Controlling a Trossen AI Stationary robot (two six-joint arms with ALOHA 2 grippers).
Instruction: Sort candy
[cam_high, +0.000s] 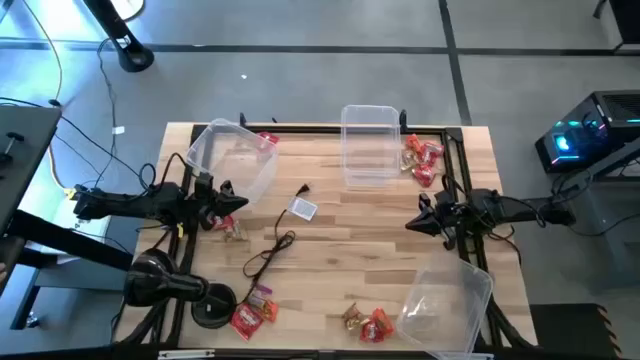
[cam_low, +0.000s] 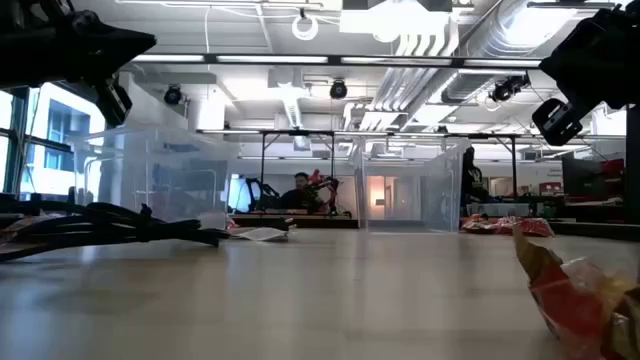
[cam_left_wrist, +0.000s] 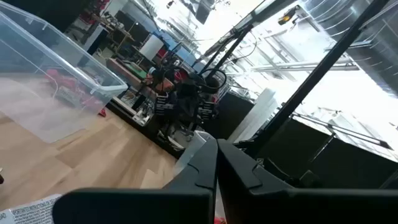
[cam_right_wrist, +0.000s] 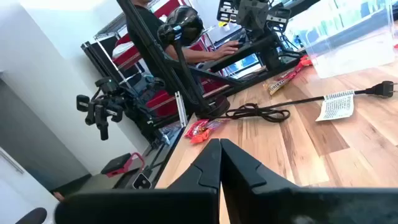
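Note:
Red and orange-red candy lies in heaps on the wooden table: by the far right edge (cam_high: 422, 160), near the left near corner (cam_high: 252, 311) and at the near middle (cam_high: 366, 321). One brown-gold candy (cam_high: 235, 232) lies under my left arm. A piece looms close in the low view (cam_low: 580, 292). My left gripper (cam_high: 240, 204) (cam_left_wrist: 216, 158) hovers over the left side, shut and holding nothing. My right gripper (cam_high: 414, 223) (cam_right_wrist: 220, 152) hovers over the right side, shut and holding nothing. Both are raised off the table in the low view. My left gripper holds nothing between its two shut fingers. Only a red sliver (cam_left_wrist: 216, 218) shows in the slit between them.
Three clear plastic bins: one tipped at the far left (cam_high: 236, 160), one upright at the far middle (cam_high: 368, 146), one tipped at the near right corner (cam_high: 447, 300). A grey tag (cam_high: 304, 209) with a black cable (cam_high: 270, 250) lies mid-table. Bare wood lies between the grippers.

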